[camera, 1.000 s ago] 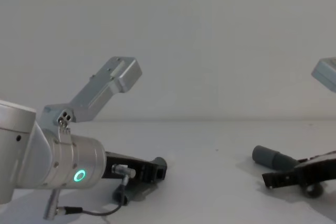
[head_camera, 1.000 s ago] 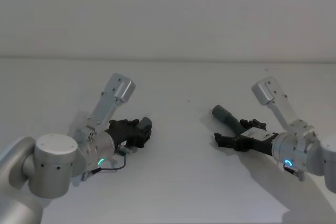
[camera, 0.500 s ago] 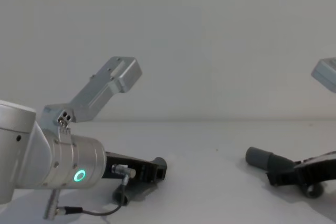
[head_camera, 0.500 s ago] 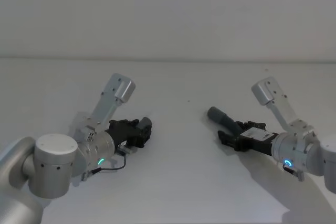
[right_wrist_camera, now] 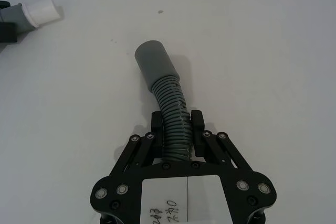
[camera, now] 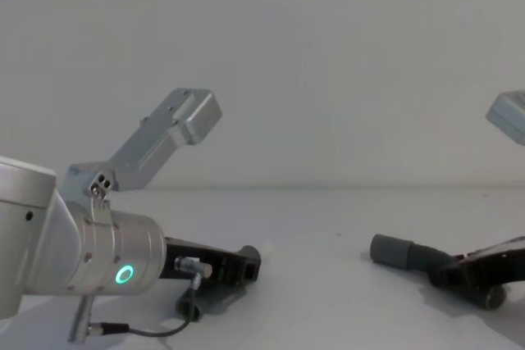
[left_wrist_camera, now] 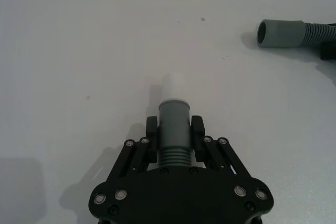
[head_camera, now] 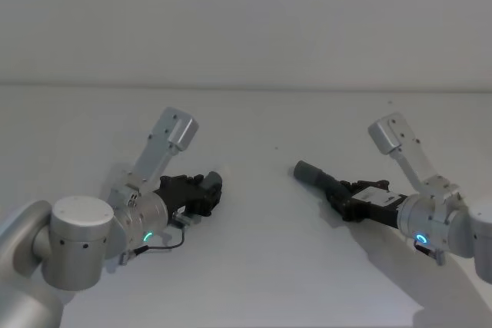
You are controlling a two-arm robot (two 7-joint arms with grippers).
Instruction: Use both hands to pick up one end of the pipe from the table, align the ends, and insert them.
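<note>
My left gripper is shut on one pipe piece just behind its grey collar, low over the white table. The pale tapered tip sticks out ahead of the fingers. In the head view this gripper sits left of centre. My right gripper is shut on the ribbed part of the other pipe piece. Its wider grey sleeve points toward the left gripper. The head view shows that sleeve leading the right gripper, with a wide gap between the two ends.
The table is bare around both arms, with a pale grey wall behind it. The left arm's silver wrist with its green ring light looms large in the chest view. A thin black cable hangs below it.
My right gripper's fingers have closed on the ribbed hose. Its sleeve end has shifted left, toward the left gripper. The left gripper has not moved.
</note>
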